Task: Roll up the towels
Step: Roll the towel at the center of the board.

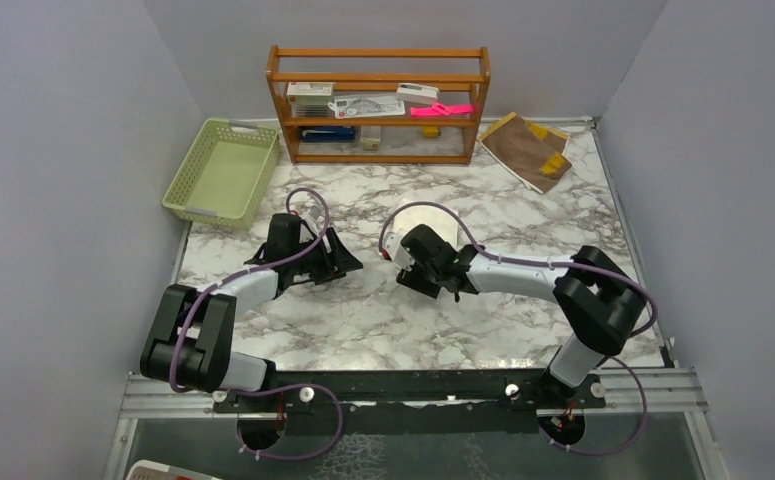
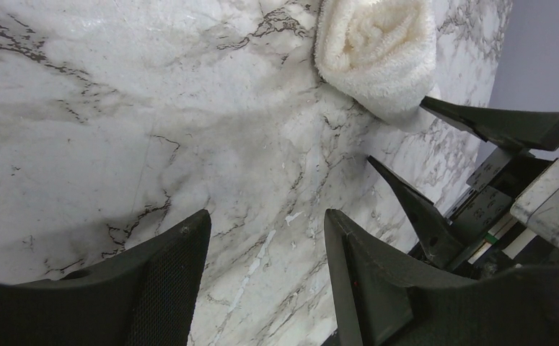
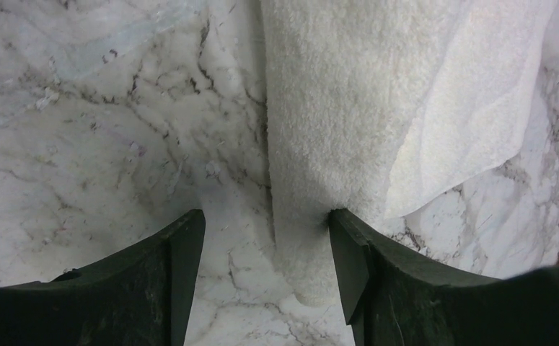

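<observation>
On the left of the marble desk (image 1: 363,325), the left end effector (image 2: 265,216) hangs with its jaws apart over the stone, holding nothing. Just right of it, near the desk's middle, lies the cream-white towel (image 2: 377,50), wound into a thick roll. From overhead the right arm covers much of it, and the left wrist view cuts off its top. Up close its pile is fluffy, with one flatter loose flap spread to the side. The right end effector (image 3: 265,216) stands open around the roll's end, one finger (image 3: 355,267) touching the cloth and the other clear of it. In the far right corner the brown towel (image 1: 525,150) with mustard-yellow patches lies flat and unrolled. It sits beside a wooden shelf (image 1: 378,105) whose contents are too small to name.
</observation>
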`<state>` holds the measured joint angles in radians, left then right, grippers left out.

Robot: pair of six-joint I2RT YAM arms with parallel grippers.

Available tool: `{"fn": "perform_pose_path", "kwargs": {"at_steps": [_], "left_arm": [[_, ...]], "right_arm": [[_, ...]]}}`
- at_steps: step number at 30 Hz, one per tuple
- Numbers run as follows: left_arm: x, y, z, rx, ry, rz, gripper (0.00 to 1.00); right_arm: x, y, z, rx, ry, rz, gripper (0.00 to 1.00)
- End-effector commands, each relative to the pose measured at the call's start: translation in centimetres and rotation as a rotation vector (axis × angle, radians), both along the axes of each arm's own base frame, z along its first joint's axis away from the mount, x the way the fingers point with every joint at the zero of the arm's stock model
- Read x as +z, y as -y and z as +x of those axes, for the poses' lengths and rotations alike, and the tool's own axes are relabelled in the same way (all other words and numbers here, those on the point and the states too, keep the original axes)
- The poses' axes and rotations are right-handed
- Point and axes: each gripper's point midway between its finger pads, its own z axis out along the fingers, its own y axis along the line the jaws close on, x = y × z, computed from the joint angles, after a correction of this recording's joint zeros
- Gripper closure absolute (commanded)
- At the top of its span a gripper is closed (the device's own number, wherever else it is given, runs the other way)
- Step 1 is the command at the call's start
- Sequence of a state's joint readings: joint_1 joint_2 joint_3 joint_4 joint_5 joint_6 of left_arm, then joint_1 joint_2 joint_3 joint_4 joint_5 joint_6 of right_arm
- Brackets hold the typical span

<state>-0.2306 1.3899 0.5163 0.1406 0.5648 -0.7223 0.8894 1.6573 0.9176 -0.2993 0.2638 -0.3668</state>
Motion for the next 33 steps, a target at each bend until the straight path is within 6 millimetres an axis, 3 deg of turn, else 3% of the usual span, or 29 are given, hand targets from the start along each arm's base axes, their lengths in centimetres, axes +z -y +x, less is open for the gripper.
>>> {"fn": "perform_pose_path", "kwargs": {"at_steps": [1, 10, 16, 19, 21, 23, 29, 33], "left_arm": [[1.2, 0.2, 0.7, -0.021, 0.043, -0.013, 0.38], [2.7, 0.7, 1.0, -0.058, 0.068, -0.034, 0.38], [4.6, 1.4, 1.5, -0.122, 0.111, -0.053, 0.38], [5.3, 1.4, 1.9, -0.138, 0.131, -0.045, 0.38], [5.8, 1.5, 2.1, -0.14, 0.143, -0.047, 0.38], [6.4, 1.7, 2.3, -0.14, 0.161, -0.063, 0.38], [8.6, 3.0, 2.4, -0.153, 0.205, -0.161, 0.37], [9.7, 5.1, 1.3, -0.197, 0.214, -0.209, 0.37]], "right_arm": [[-0.8, -0.9, 1.4, 0.006, -0.026, 0.033, 0.37], [-3.4, 1.3, 3.6, -0.124, -0.153, 0.06, 0.48], [-5.7, 2.4, 3.7, -0.208, -0.284, 0.077, 0.75], [-6.0, 2.5, 3.8, -0.233, -0.318, 0.097, 0.98], [-5.9, 2.3, 3.6, -0.241, -0.334, 0.11, 0.99], [-5.4, 1.7, 2.9, -0.23, -0.371, 0.144, 0.99], [-2.4, -1.8, -1.8, -0.158, -0.533, 0.341, 0.99], [-0.9, -3.7, -5.1, -0.097, -0.62, 0.386, 0.99]]}}
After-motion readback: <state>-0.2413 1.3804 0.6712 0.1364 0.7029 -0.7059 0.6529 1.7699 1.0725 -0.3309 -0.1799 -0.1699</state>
